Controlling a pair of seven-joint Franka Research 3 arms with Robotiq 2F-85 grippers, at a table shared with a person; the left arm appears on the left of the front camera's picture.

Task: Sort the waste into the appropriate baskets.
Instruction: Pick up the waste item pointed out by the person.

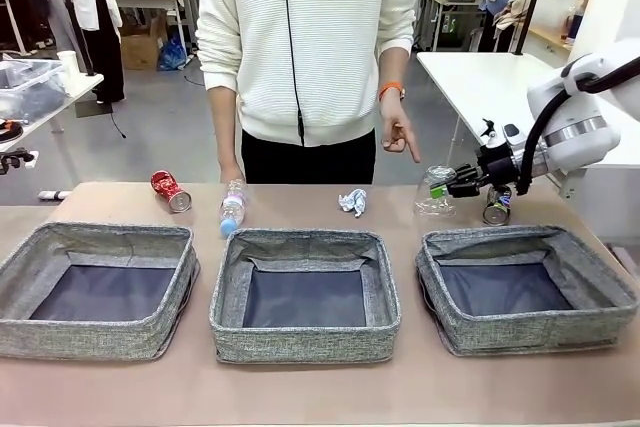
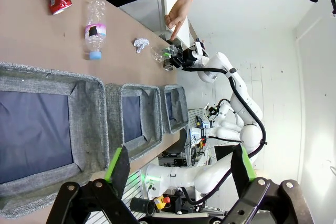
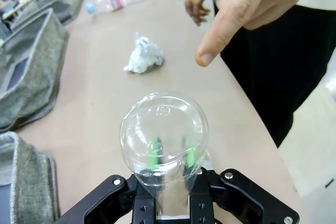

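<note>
**Operator:** What did my right gripper have at that moment?

**Observer:** You had its jaws pinched narrow on the clear plastic cup, near the table's far edge, behind the right-hand basket. The dark can was just beside it. The person's hand pointed down close by. I could not tell whether the cup had left the table.

**Operator:** How did the cup look likely to handle?

**Observer:** I judged it very light, thin-walled and slick. Your green pads showed through the wall, and the plastic looked squeezed in where you held it. A cup like that gives under pressure, so it could buckle or slip out if you clamped harder or swung quickly. Gripping across one end, as you did, seemed sound.

**Operator:** And my left gripper?

**Observer:** You had it spread wide and empty, raised off to the side, beyond the left basket.

**Operator:** What about the other pieces?

**Observer:** The paper wad, bottle and red can lay behind the baskets, each well apart from the others.
</note>
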